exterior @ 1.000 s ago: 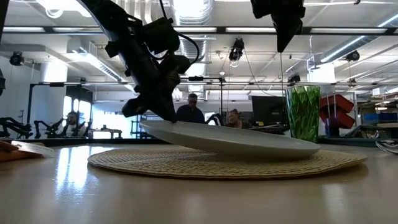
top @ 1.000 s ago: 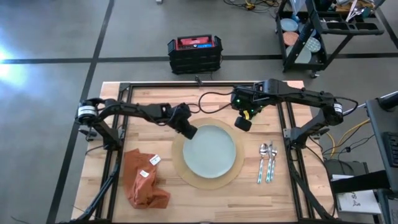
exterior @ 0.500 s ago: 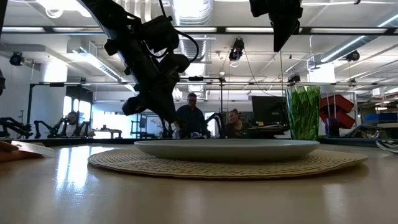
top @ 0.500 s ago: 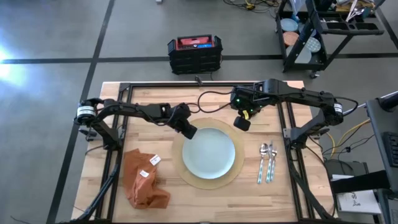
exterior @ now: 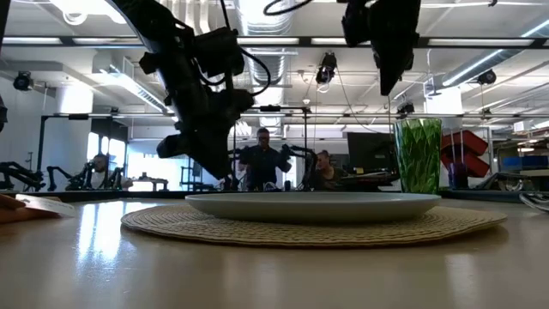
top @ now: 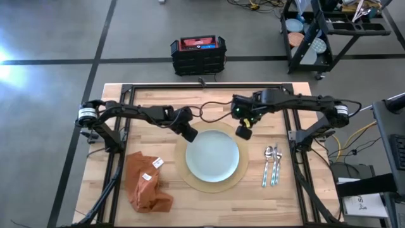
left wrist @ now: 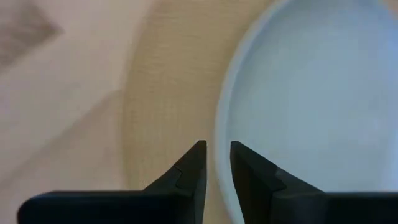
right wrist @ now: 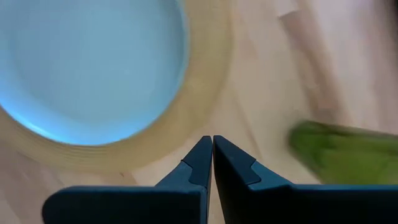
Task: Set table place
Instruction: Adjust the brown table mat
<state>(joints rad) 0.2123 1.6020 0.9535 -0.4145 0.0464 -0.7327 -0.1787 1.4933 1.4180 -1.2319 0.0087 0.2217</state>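
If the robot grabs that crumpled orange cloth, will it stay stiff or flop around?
The crumpled orange cloth napkin would probably flop: it lies in soft folds on the light-wood plank table, not flat or rigid. It looks light, so one pinch may lift it, though the loose parts would likely dangle. It seems unlikely to roll or break. A white tag on it might flap too.

Both arms are dark, near-black, built of slim jointed tube links. A silver-banded cylindrical joint sits at each arm's outer shoulder end. Black cables loop loosely between the two wrists. A small green light glows on the right arm's wrist housing. The left gripper (left wrist: pixel 216 163) and right gripper (right wrist: pixel 212 155) each carry two black, wedge-shaped fingers with stepped inner faces, tapering to narrow tips.
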